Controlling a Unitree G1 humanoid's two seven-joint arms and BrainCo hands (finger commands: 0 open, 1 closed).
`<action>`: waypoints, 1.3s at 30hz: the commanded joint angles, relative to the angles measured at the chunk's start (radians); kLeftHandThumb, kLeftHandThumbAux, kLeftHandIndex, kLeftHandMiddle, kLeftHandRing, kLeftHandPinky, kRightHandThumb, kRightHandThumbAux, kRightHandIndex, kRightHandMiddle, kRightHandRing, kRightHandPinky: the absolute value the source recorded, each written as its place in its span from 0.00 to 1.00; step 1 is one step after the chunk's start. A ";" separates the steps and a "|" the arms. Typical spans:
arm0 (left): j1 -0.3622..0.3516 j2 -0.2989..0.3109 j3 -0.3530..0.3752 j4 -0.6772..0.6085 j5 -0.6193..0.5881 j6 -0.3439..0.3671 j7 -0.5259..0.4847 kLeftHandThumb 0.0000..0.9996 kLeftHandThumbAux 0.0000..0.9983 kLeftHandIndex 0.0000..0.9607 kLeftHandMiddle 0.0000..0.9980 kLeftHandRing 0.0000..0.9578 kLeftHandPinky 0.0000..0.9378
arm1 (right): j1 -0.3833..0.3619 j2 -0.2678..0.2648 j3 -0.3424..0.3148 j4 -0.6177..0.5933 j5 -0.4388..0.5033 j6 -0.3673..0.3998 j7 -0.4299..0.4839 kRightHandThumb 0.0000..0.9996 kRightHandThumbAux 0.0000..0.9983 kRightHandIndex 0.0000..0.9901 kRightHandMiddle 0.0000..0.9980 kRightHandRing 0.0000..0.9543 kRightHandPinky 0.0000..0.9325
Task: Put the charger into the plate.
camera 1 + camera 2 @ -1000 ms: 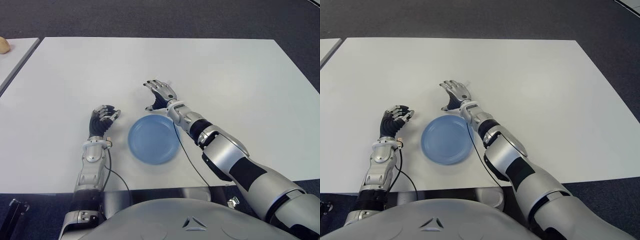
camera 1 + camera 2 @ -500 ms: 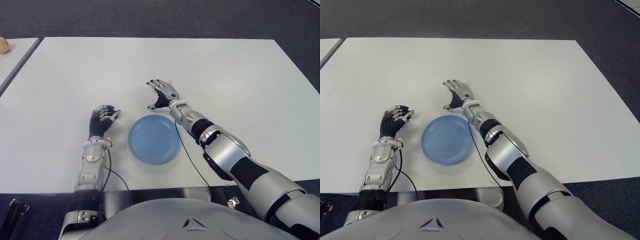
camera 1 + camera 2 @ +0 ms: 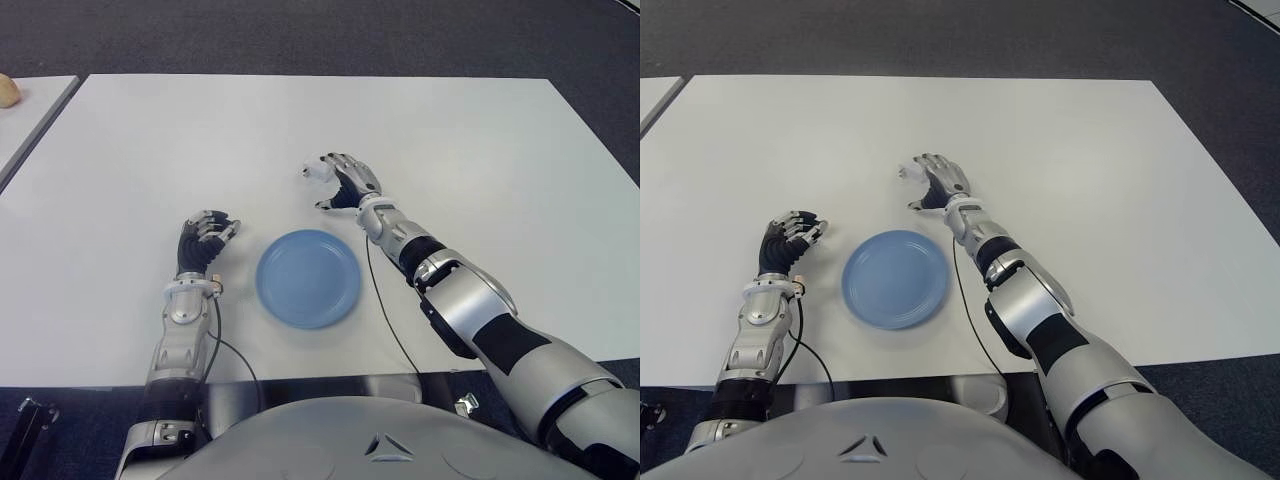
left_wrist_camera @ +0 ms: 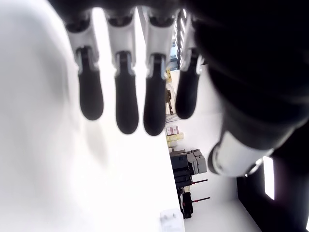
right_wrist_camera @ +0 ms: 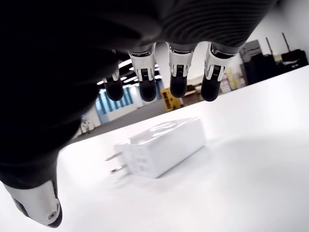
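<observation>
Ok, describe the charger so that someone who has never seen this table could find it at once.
Start at the white table and find the blue plate near its front edge. Just beyond the plate, the right hand hovers with open fingers, and the charger lies on the table under it. It is a small white block with two metal prongs, nearly table-coloured.

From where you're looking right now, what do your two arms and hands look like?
Both arms are silver-grey metal with black panels. The left hand and right hand have pale finger segments tipped with black pads. A thin black cable trails along each forearm.
</observation>
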 commanded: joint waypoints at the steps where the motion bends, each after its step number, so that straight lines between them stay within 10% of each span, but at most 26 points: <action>1: 0.002 0.000 0.000 0.010 0.001 0.023 -0.009 0.70 0.72 0.44 0.48 0.52 0.51 | 0.028 -0.011 -0.022 -0.018 0.026 0.026 0.013 0.49 0.69 0.02 0.00 0.00 0.06; 23: 0.003 -0.016 -0.005 0.013 -0.007 0.006 -0.005 0.70 0.72 0.44 0.48 0.51 0.51 | 0.276 -0.179 -0.031 -0.680 -0.026 0.434 0.337 0.41 0.61 0.00 0.00 0.00 0.00; 39: 0.022 -0.041 0.002 0.008 -0.010 -0.025 0.005 0.70 0.72 0.44 0.50 0.52 0.51 | -0.015 -0.107 -0.046 -0.213 0.005 0.077 0.042 0.31 0.65 0.00 0.00 0.00 0.00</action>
